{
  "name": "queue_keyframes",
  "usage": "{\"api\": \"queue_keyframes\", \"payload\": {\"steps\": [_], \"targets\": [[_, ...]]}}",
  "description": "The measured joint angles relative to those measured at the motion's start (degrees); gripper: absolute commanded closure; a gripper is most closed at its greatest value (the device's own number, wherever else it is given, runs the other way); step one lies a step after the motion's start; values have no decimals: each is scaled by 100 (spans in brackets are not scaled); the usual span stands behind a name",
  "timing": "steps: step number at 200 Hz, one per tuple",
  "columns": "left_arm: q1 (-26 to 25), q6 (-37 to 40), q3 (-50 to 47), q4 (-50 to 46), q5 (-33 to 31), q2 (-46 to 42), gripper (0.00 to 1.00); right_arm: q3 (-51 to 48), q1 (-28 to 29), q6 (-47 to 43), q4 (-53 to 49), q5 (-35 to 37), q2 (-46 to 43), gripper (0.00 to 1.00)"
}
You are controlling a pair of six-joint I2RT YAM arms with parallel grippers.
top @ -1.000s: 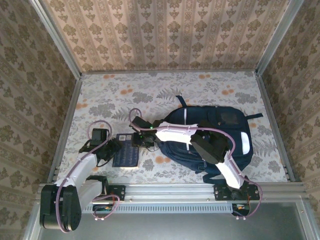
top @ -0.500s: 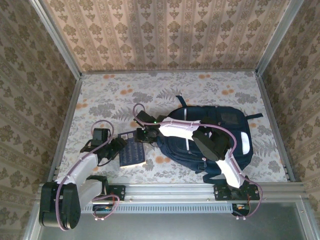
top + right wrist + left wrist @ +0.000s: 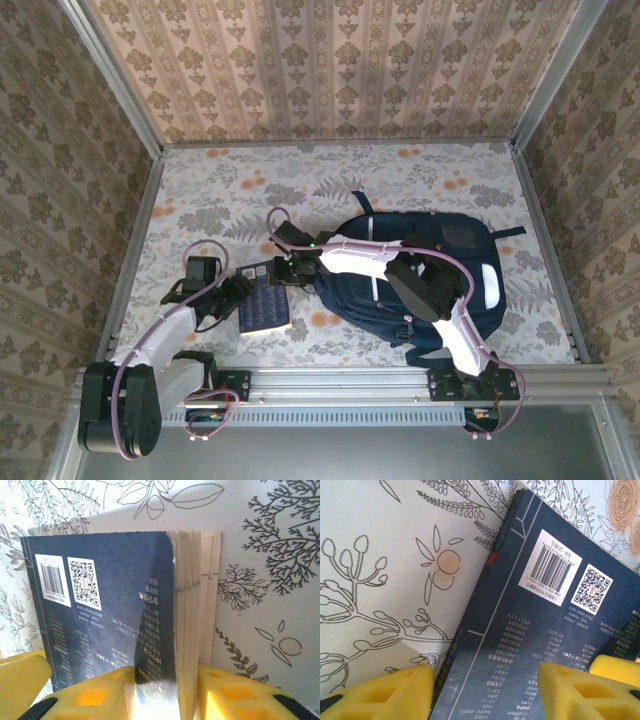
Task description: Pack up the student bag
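Right fingers: we see them closed narrow on a book at its open page side. One finger lies on the dark cover and the other against the cream page edges, and the cover's open edge runs between them.
Left fingers: they stand wide apart at the book's spine corner. One rests on the cover and the other on the surface beside the spine. We see nothing clamped, so we read this as steadying rather than gripping.
Book: dark blue, back cover up, with a barcode and a square code showing. From above it lies between the two arms, turned at a slant.
Backpack: large and navy, lying flat on the right half of the surface, just beside the book. The right arm reaches across it to get to the book. We cannot tell whether its zip is open, as the arm covers much of it.
Surface: floral cloth, walled in on three sides.
Done so far: we judge little, since the book is grasped but sits outside the backpack.
Left to do: lift the book, find or widen the opening, slide the book in, and close up if the zip allows.
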Motion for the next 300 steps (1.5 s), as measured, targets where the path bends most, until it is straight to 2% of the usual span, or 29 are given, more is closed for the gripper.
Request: {"api": "queue_keyframes", "payload": {"steps": [30,61,77,112,153,186,220,251,300], "targets": [[0,24,7,-2,0,13,42,0,11,-35,-11,-17,-61,75],[0,66,42,-42,0,37,41,0,15,-116,-35,-46,-114,95],[-2,83,81,-87,2,37,39,2,17,-122,-37,-52,-127,100],[-79,125,251,-457,2,-17,33,0,17,-146,-39,-68,-149,100],[-114,127,693,-1410,-188,-745,27,-264,-55,63,234,-289,-487,100],[-107,151,1128,-2015,-503,-1209,22,-678,-315,612,861,-704,-776,100],[-17,170,1189,-2365,-573,-1266,20,-1104,-654,1309,1751,-1121,-887,100],[127,120,964,-2225,-297,-1237,19,-1515,-876,1958,2577,-1401,-916,100],[234,-442,133,-1075,540,-1119,19,-1709,-931,2608,3373,-1694,-918,100]]}}
